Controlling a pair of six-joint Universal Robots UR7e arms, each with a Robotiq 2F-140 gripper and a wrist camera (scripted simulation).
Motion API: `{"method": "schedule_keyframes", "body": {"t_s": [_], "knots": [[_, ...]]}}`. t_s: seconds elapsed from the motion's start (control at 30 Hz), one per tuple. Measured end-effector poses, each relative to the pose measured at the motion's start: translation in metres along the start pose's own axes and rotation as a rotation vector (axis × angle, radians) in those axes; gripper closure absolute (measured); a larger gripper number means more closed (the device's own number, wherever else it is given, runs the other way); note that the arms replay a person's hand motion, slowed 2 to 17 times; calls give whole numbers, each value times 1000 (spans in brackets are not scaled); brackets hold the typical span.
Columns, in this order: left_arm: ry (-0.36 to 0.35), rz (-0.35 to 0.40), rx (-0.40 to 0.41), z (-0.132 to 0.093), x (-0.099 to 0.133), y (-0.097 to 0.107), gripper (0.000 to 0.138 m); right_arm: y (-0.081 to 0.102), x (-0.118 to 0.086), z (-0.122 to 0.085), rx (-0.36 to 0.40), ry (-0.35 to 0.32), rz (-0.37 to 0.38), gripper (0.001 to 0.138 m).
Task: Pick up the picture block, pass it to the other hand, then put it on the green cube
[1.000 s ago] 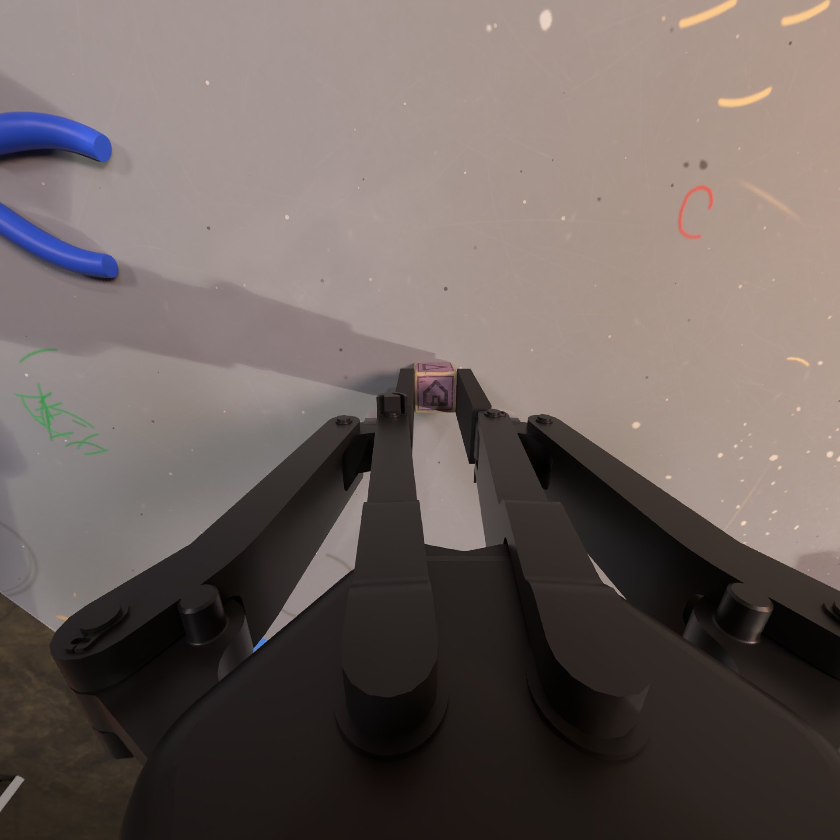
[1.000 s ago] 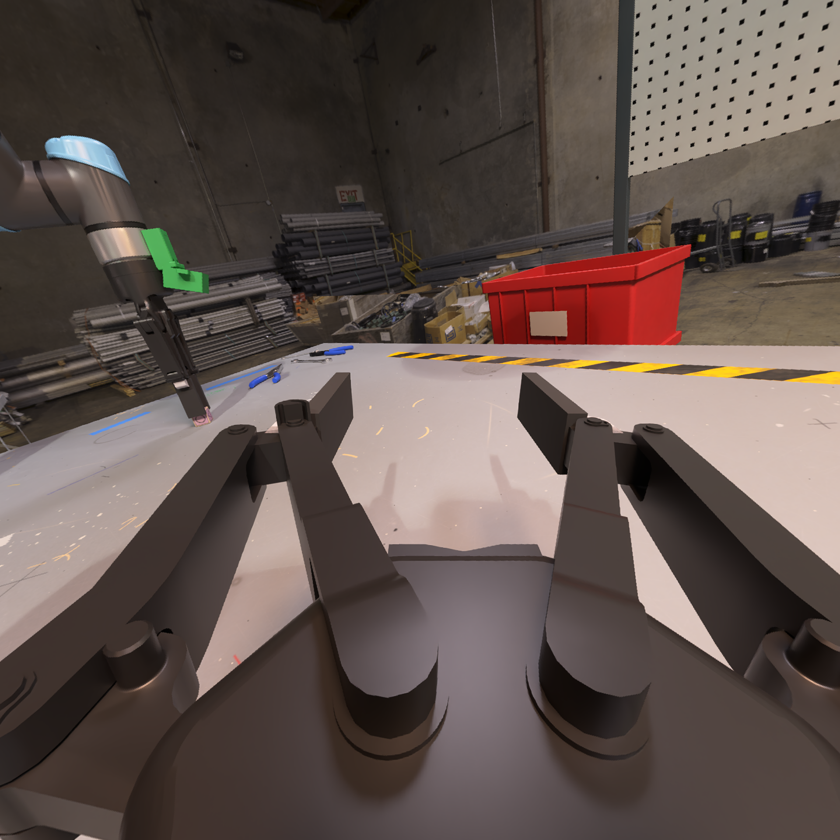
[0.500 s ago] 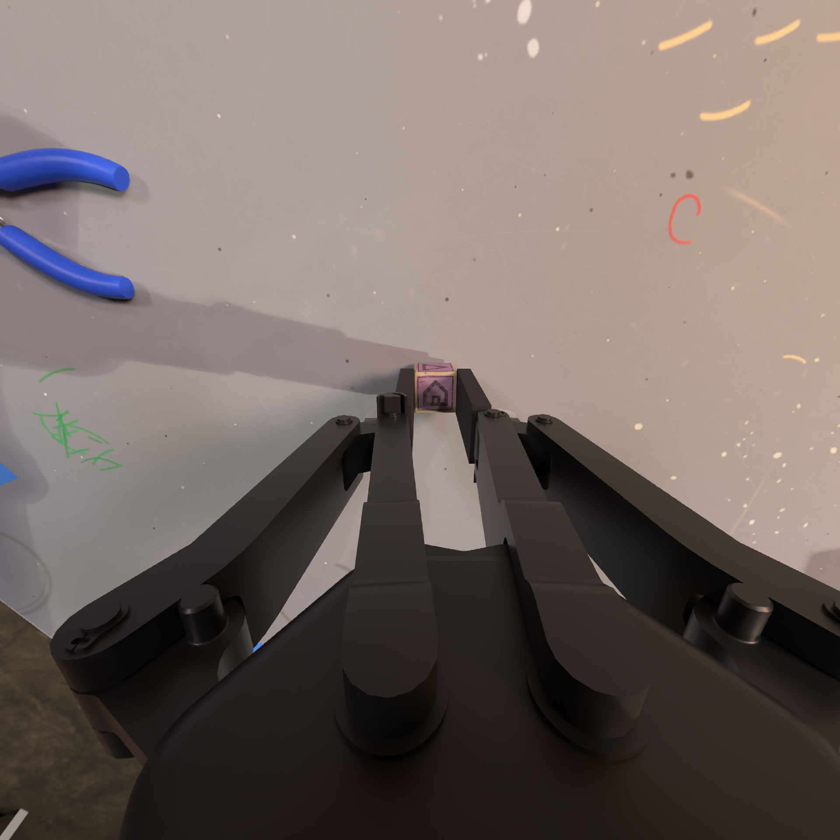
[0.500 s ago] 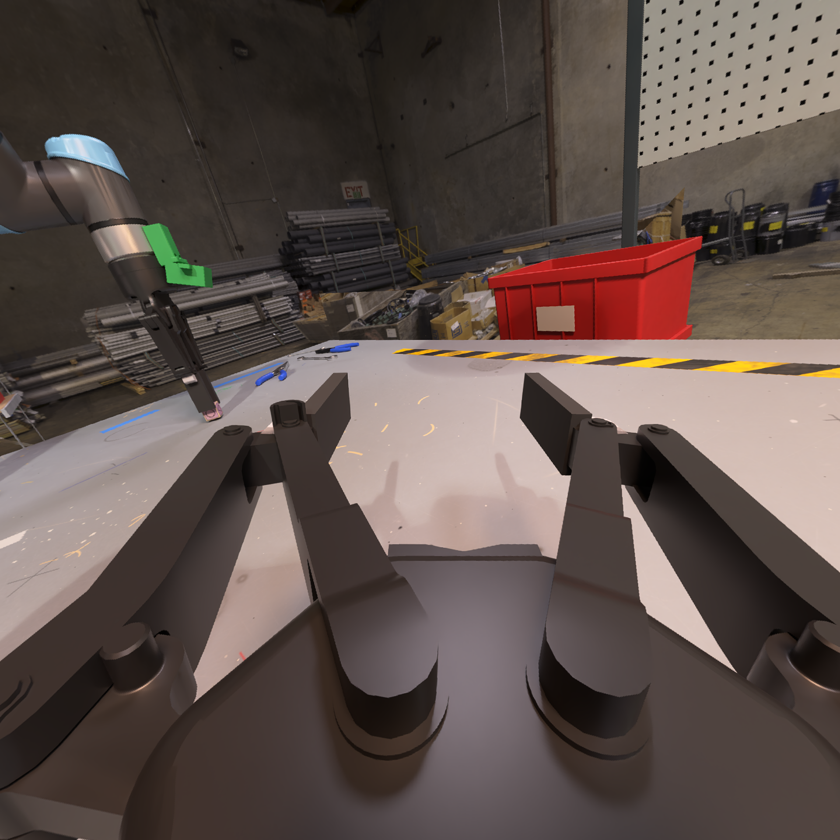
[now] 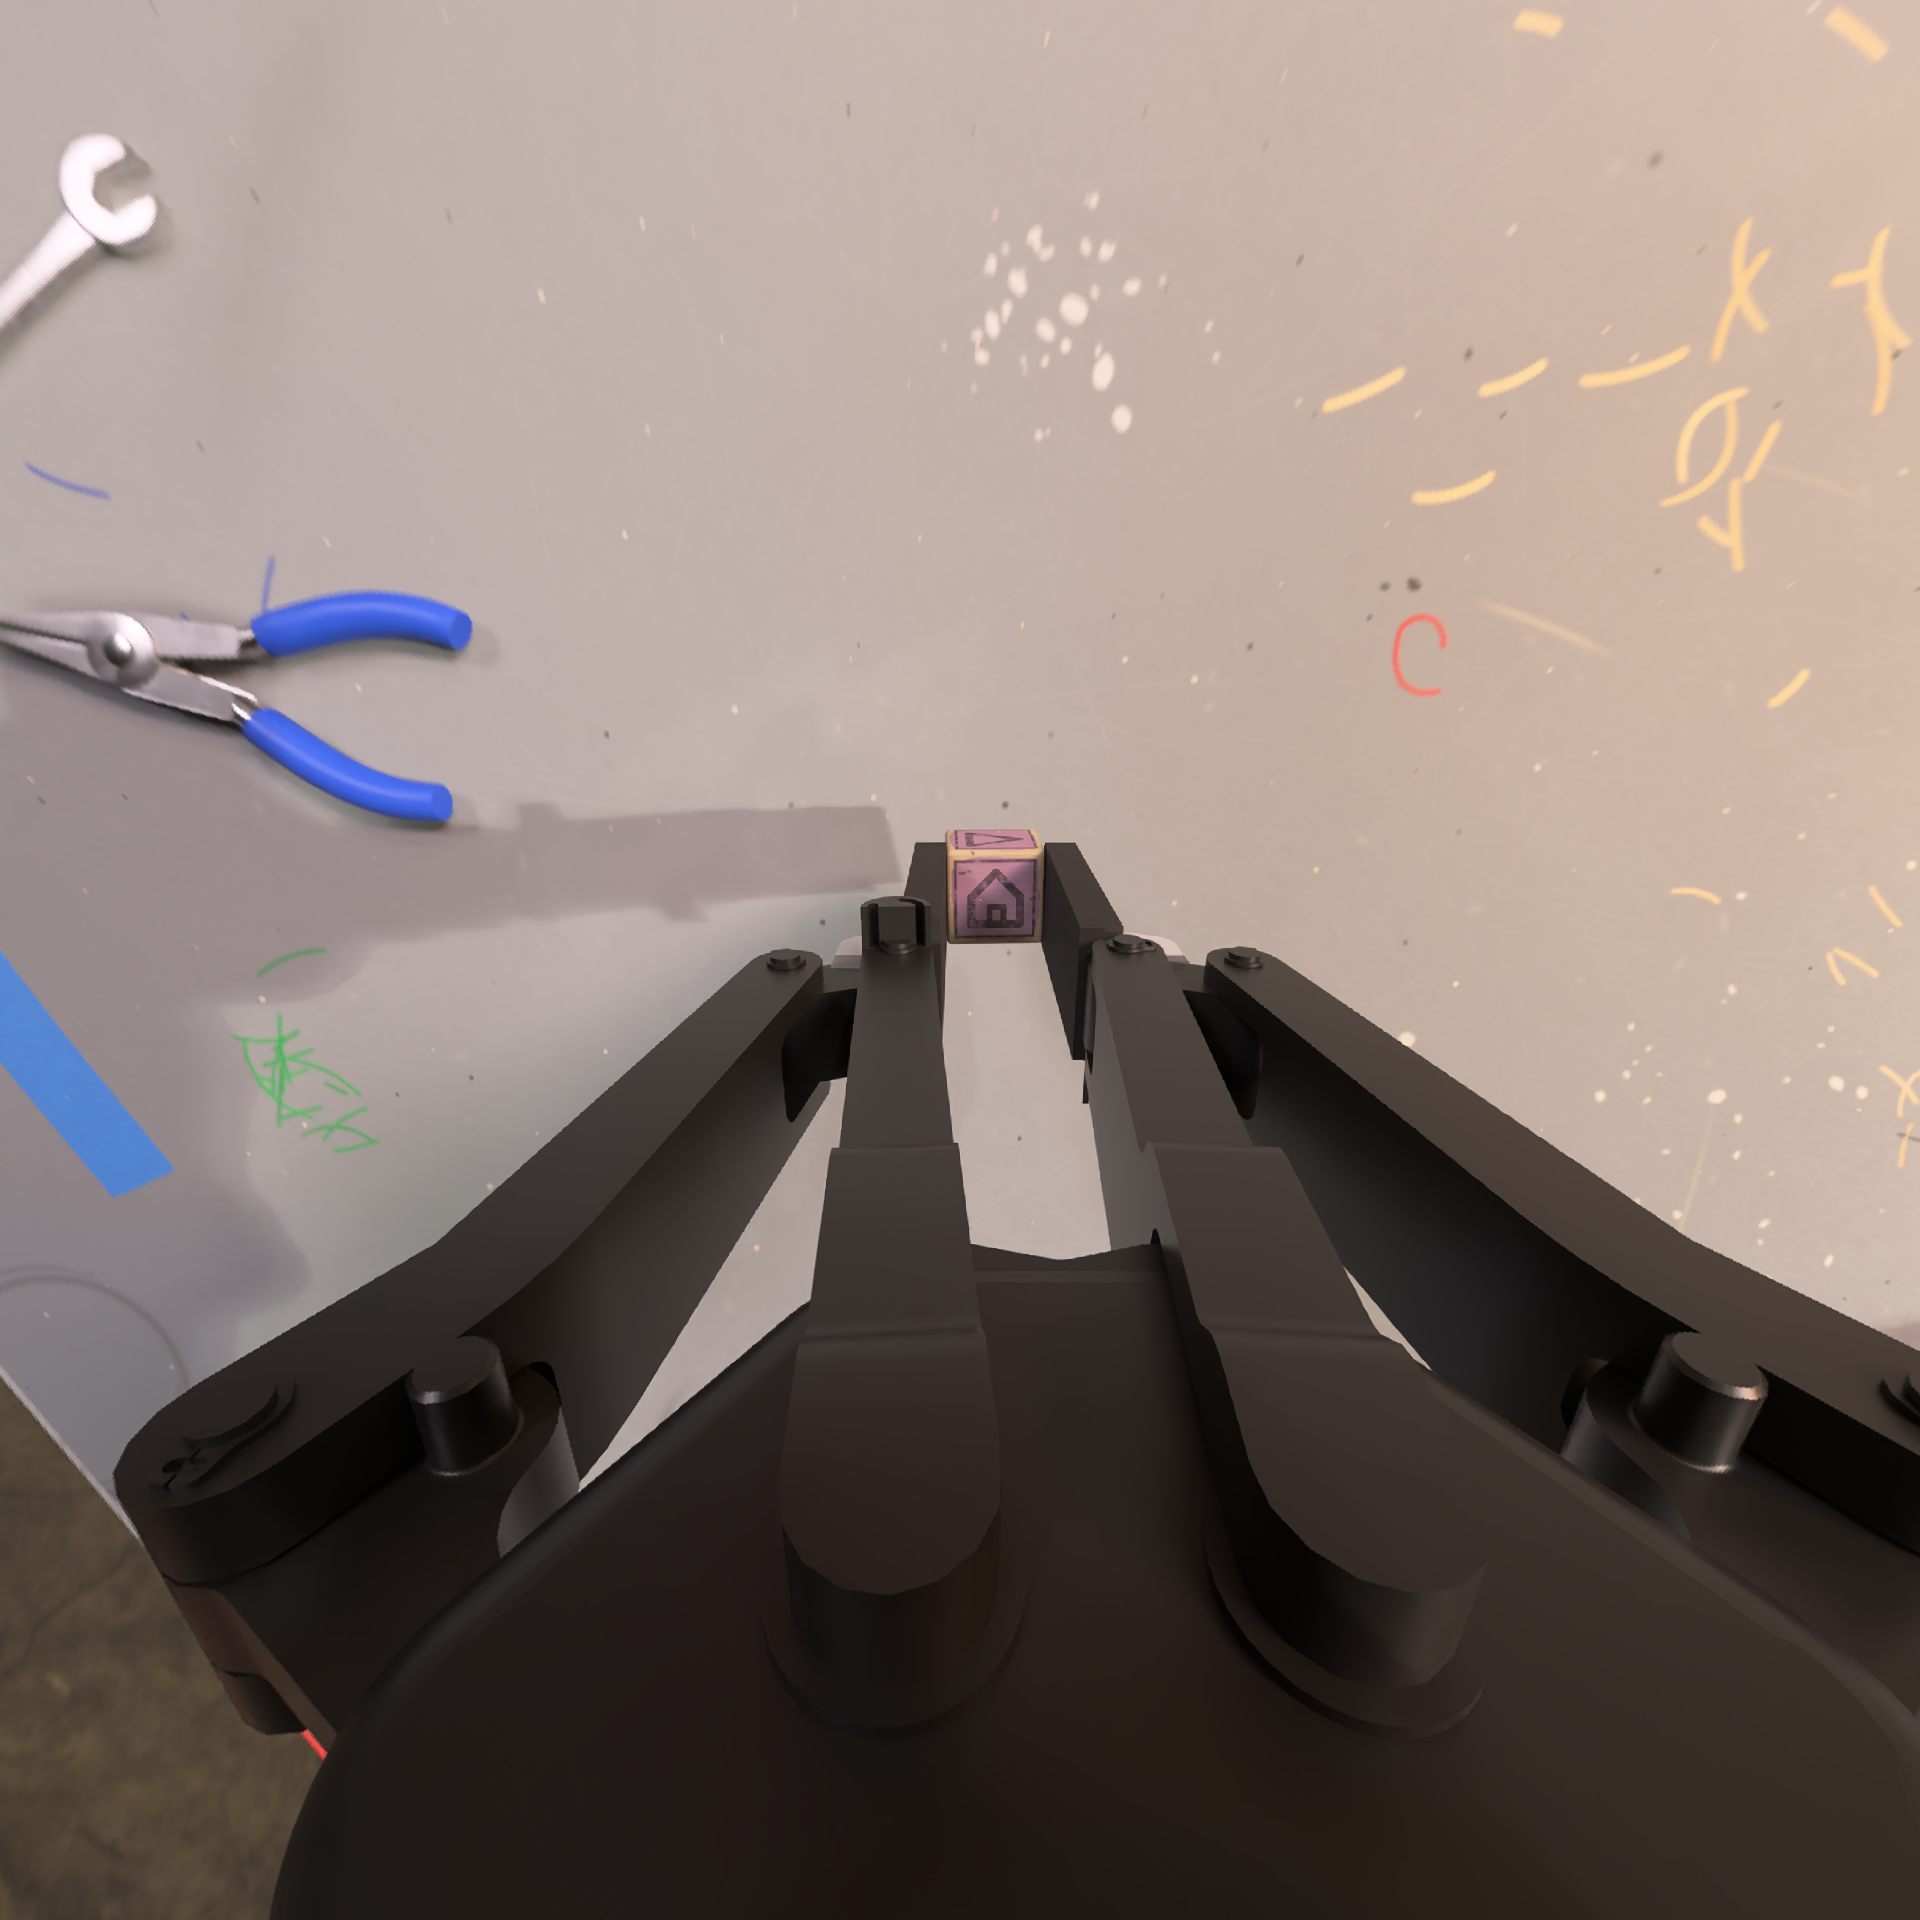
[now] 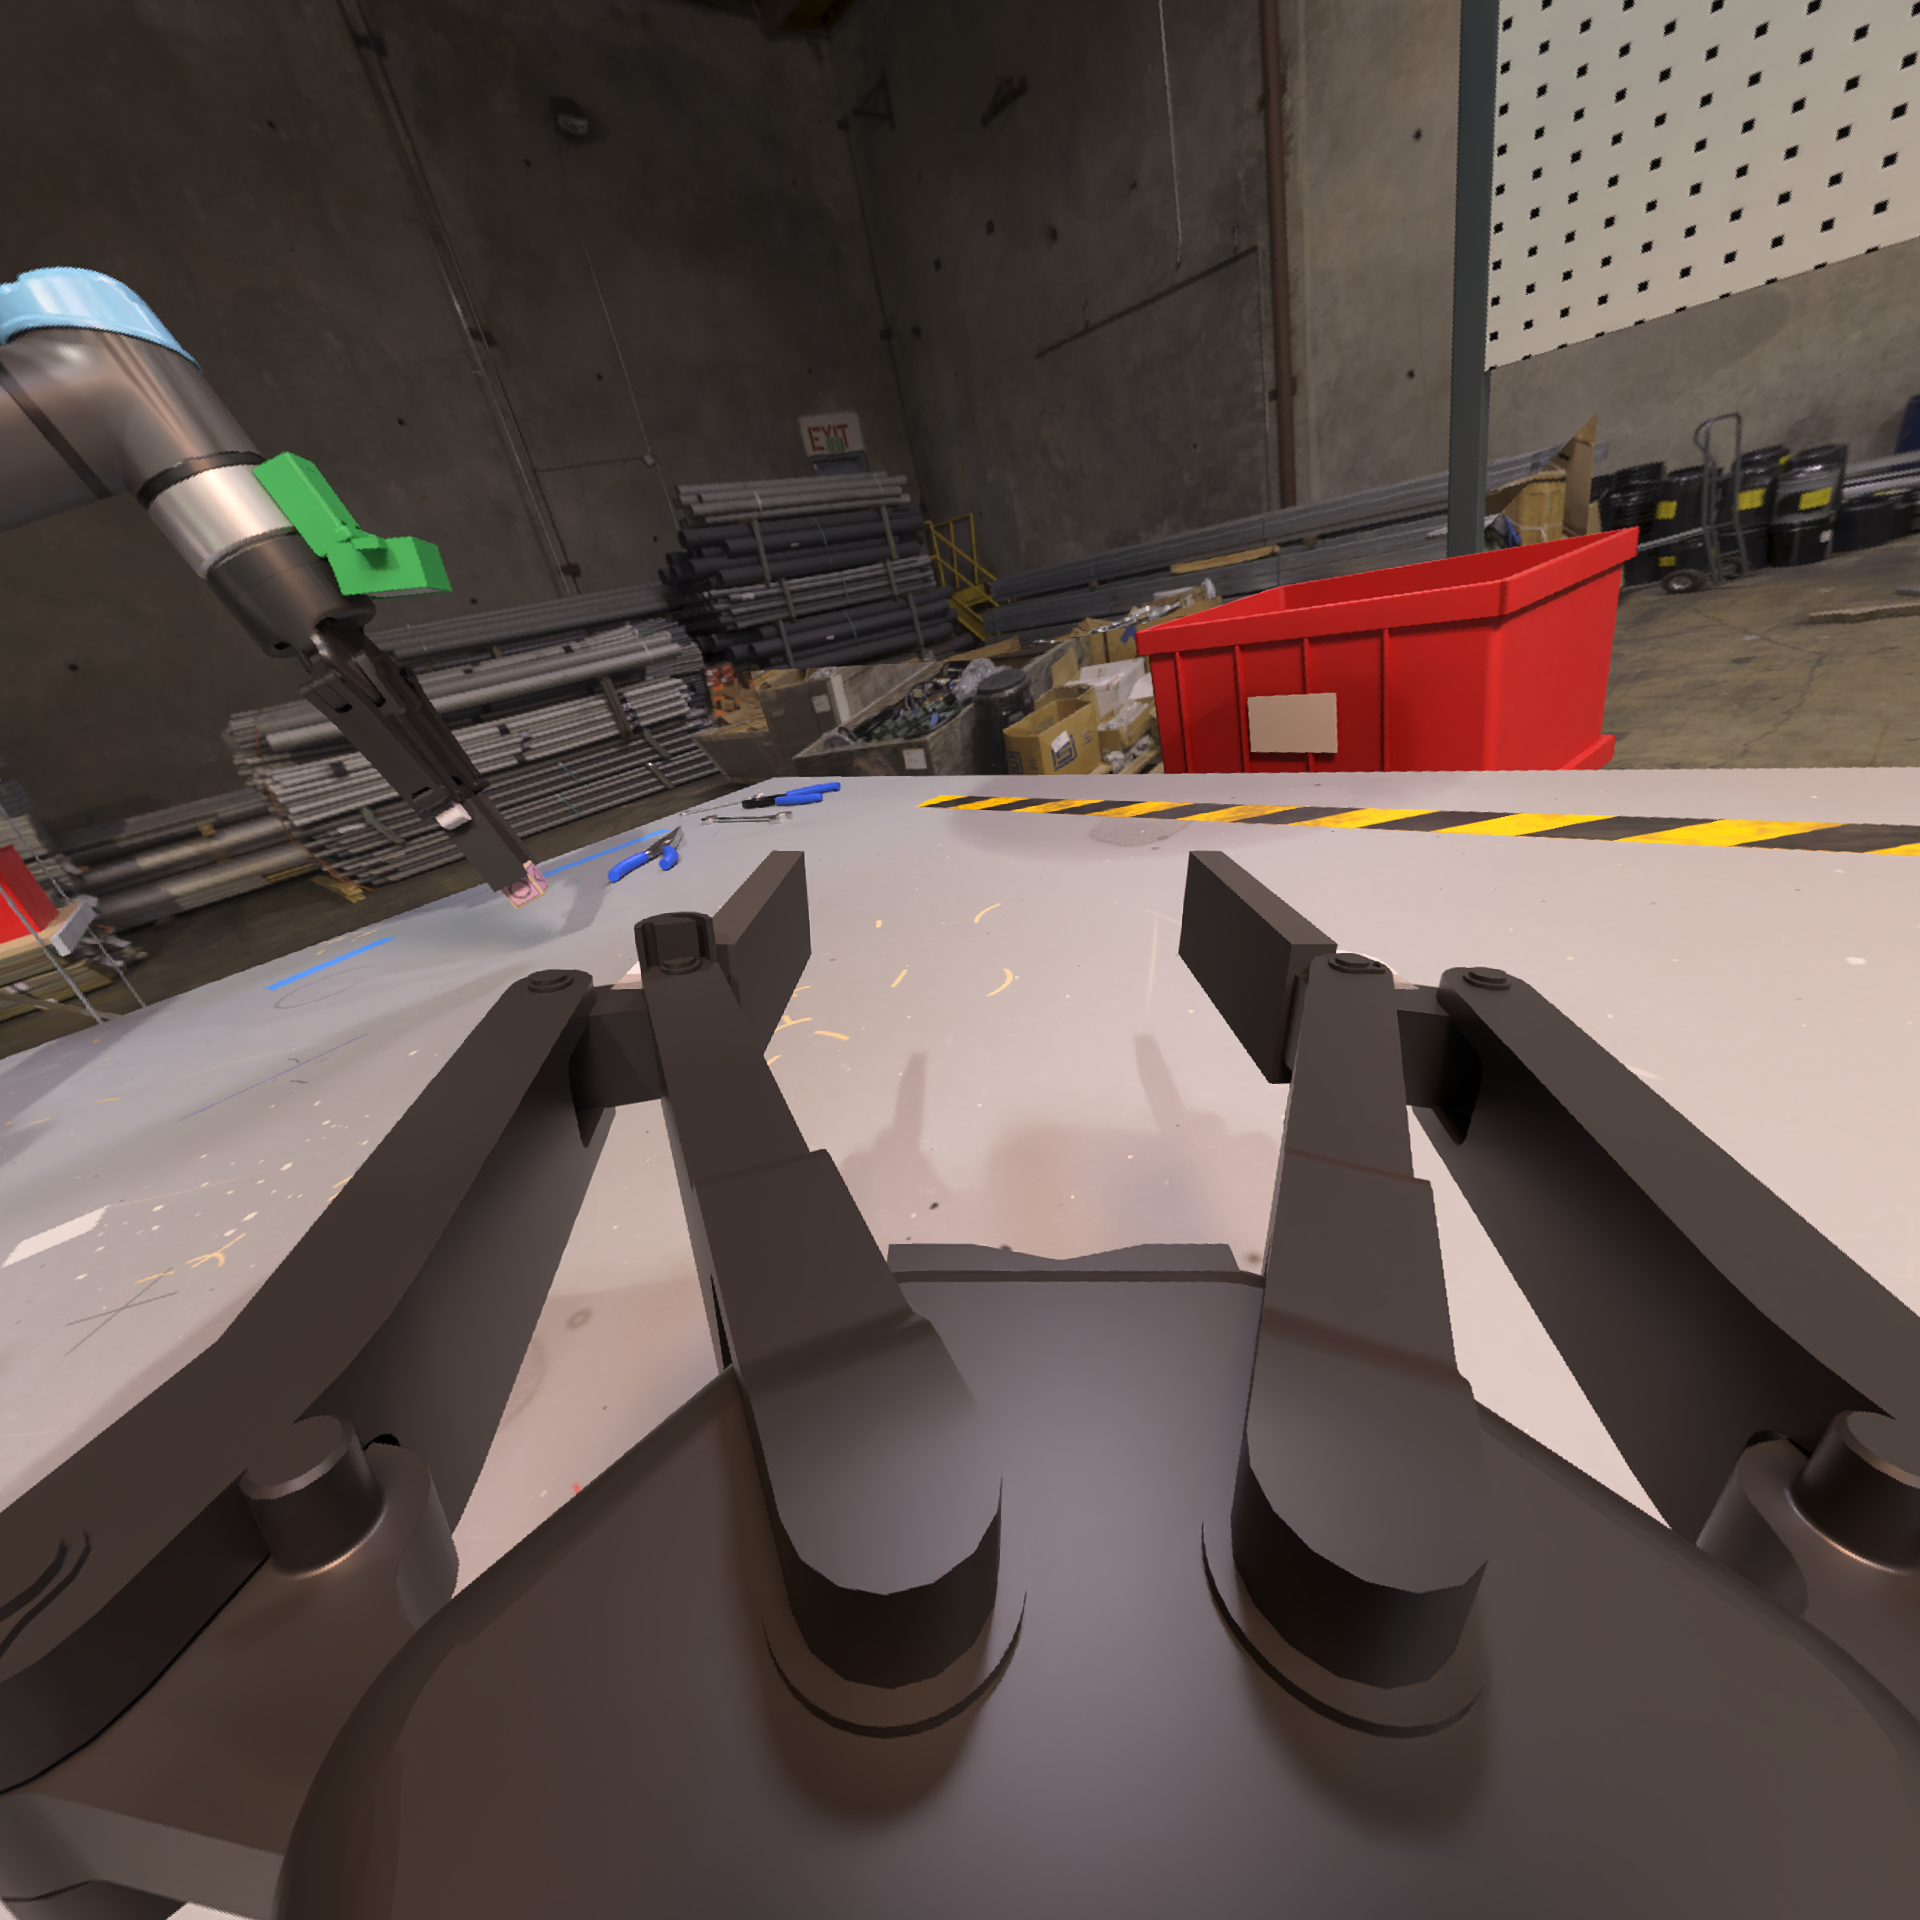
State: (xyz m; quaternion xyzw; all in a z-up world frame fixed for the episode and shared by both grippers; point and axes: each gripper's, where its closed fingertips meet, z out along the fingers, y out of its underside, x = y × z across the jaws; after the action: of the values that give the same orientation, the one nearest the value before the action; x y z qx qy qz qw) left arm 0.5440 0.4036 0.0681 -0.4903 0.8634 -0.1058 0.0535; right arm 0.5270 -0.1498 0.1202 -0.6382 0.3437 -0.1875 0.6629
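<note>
Jaws, left gripper (image 5: 992, 883): clamped on picture block (image 5: 992, 896), seated between fingertips, above table (image 5: 1143, 582). Jaws, right gripper (image 6: 995, 935): spread, nothing between.

The small pink picture block with pale wooden-looking edges (image 5: 992, 886) looks matt. The black metal left gripper (image 5: 992, 896) has a dull shine. The grey table (image 5: 831, 416) looks smooth, speckled with paint. The blue-handled pliers (image 5: 260, 696) at left have shiny metal and rubbery grips.
</note>
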Motion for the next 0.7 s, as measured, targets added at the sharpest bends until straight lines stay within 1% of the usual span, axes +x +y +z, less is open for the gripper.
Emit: {"method": "schedule_keyframes", "body": {"t_s": [0.17, 0.37, 0.5, 0.7], "knots": [[-7, 42, 122, -20, 6, -20, 113, -1, -2, 0, 5, -11, 12, 46], [-9, 112, 287, -46, 22, -47, 113, -4, -5, 1, 12, -28, 38, 46], [-1, 170, 400, -63, 39, -66, 113, -6, -7, 2, 20, -43, 65, 46], [27, 269, 571, -88, 72, -93, 113, -12, -13, 4, 33, -84, 127, 46]]}}
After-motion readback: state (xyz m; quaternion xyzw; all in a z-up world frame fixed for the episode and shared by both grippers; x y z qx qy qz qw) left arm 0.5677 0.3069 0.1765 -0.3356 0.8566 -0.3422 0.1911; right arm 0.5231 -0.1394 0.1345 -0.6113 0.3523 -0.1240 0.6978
